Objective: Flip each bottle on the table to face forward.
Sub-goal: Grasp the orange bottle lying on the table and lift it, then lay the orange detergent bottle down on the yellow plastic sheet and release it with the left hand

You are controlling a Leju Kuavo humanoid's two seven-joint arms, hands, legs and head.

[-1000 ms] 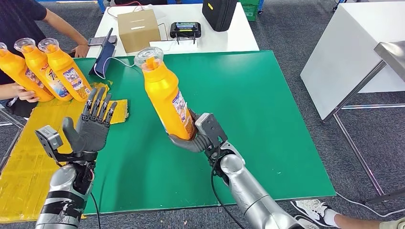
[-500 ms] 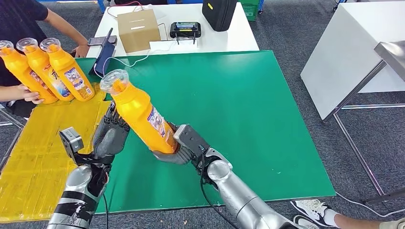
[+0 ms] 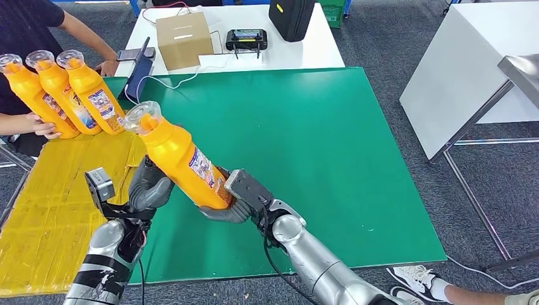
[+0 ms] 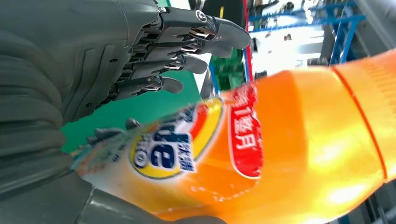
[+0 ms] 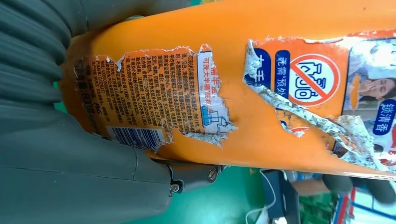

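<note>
My right hand (image 3: 230,202) grips the base of an orange bottle (image 3: 178,160) and holds it tilted above the green table (image 3: 330,140), its clear cap (image 3: 142,117) pointing up and left. A torn back label (image 5: 154,107) on the bottle (image 5: 280,135) faces the right hand (image 5: 56,158). My left hand (image 3: 150,188) is against the bottle's left side. In the left wrist view its fingers (image 4: 187,51) stretch out straight past the bottle (image 4: 299,154), with a gap between them. A person at far left steadies three more orange bottles (image 3: 63,95).
A yellow mat (image 3: 38,216) covers the table's left part. Behind it, a white table carries a cardboard box (image 3: 184,38), a controller (image 3: 246,39) and a black case (image 3: 291,18). A dark tablet (image 3: 140,75) stands at the green table's far-left corner. Another white table (image 3: 464,76) is on the right.
My right hand has carried the bottle left and lower, tilting it further over. My left hand, raised with spread fingers before, has come in against the bottle's side.
</note>
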